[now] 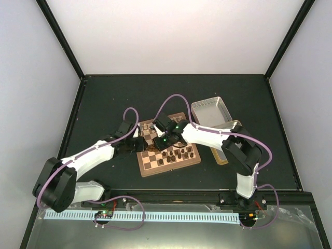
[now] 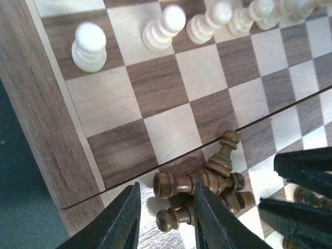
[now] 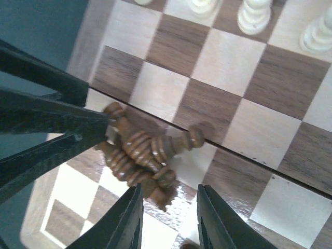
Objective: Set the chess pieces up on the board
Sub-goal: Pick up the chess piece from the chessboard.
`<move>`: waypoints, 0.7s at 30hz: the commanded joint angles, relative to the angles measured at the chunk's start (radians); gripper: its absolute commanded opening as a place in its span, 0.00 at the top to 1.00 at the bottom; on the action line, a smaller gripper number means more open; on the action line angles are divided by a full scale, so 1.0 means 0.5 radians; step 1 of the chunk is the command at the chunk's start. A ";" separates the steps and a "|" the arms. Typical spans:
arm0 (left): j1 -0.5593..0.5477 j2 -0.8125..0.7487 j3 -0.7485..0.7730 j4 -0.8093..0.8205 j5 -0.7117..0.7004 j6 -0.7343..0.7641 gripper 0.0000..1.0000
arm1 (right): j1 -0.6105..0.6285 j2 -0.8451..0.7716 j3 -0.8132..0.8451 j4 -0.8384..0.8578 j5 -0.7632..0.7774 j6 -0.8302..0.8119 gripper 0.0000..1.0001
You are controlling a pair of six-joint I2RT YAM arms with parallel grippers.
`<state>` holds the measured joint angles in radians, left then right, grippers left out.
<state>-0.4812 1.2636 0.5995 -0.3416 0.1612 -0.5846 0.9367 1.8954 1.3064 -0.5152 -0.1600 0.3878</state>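
Note:
The board [image 1: 171, 162] lies mid-table with a brown rim. Cream chessmen [image 2: 161, 28] stand in a row on its far side, also showing in the right wrist view [image 3: 254, 14]. Several dark chessmen [image 1: 176, 154] stand on its near rows. A small pile of fallen dark pieces [image 2: 212, 179] lies at the board's fold, and it shows in the right wrist view [image 3: 140, 150] too. My left gripper [image 2: 166, 220] is open, its fingers either side of the pile's ends. My right gripper [image 3: 168, 220] is open just beside the pile, empty. Both grippers meet over the board [image 1: 153, 141].
An open metal tin half [image 1: 211, 111] sits at the far right of the board, and another tin half [image 1: 224, 154] lies partly under the right arm. The left gripper's black fingers [image 3: 46, 116] crowd the pile from the left. Dark mat [image 1: 104, 98] surrounds the board.

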 commanded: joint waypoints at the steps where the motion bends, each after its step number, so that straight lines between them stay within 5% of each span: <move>1: 0.029 -0.102 0.008 -0.047 -0.016 -0.013 0.69 | 0.037 -0.108 -0.011 0.038 -0.108 -0.084 0.70; 21: 0.124 0.022 -0.134 0.189 0.240 -0.056 0.76 | 0.113 0.038 0.029 0.150 -0.141 -0.323 0.75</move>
<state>-0.4313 1.2587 0.5442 -0.2882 0.2420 -0.5995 0.9802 1.9190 1.3067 -0.4911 -0.2234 0.2790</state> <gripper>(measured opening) 0.246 0.263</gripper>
